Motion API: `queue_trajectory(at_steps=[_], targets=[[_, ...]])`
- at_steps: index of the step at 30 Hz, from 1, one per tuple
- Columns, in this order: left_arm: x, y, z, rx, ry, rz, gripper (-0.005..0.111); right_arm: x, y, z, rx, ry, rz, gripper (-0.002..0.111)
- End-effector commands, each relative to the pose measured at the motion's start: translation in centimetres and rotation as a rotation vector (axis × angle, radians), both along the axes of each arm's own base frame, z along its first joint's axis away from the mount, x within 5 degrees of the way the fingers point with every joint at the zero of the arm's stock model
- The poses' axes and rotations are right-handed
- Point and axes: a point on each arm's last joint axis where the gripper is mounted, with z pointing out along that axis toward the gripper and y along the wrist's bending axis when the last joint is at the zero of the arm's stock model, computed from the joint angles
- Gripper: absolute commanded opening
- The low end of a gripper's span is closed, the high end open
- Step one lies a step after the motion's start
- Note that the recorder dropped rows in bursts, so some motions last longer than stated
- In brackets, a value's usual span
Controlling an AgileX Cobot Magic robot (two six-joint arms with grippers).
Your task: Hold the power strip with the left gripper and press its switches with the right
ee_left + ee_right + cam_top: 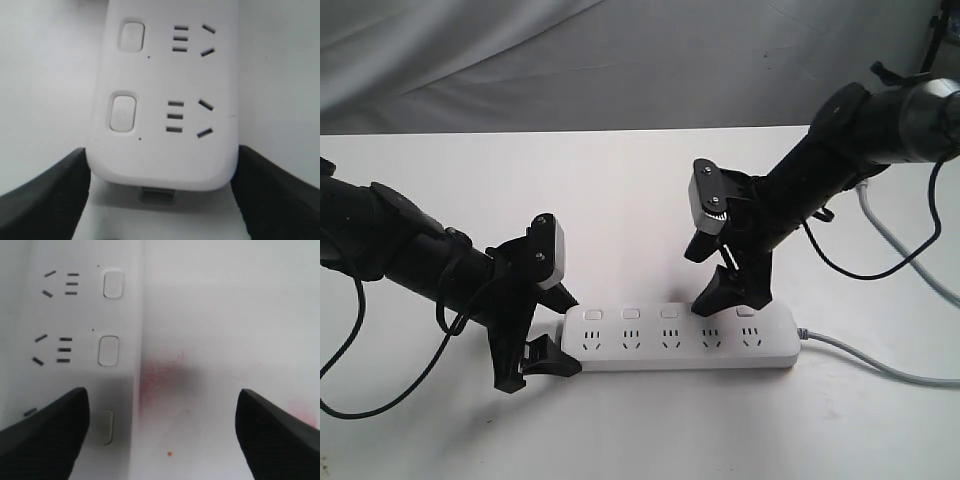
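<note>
The white power strip (680, 342) lies across the table's middle, its grey cord (880, 364) leaving to the right. My left gripper (558, 332) is shut on the strip's rounded left end; in the left wrist view its black fingers (50, 200) press both sides of the power strip (165, 150), near two switches (122, 112). My right gripper (732, 298) is open just above the switch row (669, 312), over the fourth switch. In the right wrist view this gripper (160, 440) has one finger (45, 435) over the strip beside a shaded switch (102, 427) and the other over the table.
A second grey cable (910, 262) runs along the table's right side, and black arm cables (350, 380) hang at the left. Behind the table (620, 180) hangs a grey cloth (620, 60). A faint red smear (160, 375) marks the table next to the strip.
</note>
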Motion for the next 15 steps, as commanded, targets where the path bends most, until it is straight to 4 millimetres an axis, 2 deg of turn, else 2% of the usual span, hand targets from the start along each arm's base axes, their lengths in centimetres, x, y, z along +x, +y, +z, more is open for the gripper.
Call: queue_trajectory(at_steps=[1, 15], targets=[[0.18, -0.16, 0.02, 0.002, -0.01, 0.007, 0.0, 0.08, -0.5, -0.94, -0.025, 0.0, -0.002, 0.074], [0.18, -0.15, 0.01, 0.003, -0.01, 0.006, 0.0, 0.22, -0.12, -0.78, 0.027, -0.006, -0.018, 0.074]])
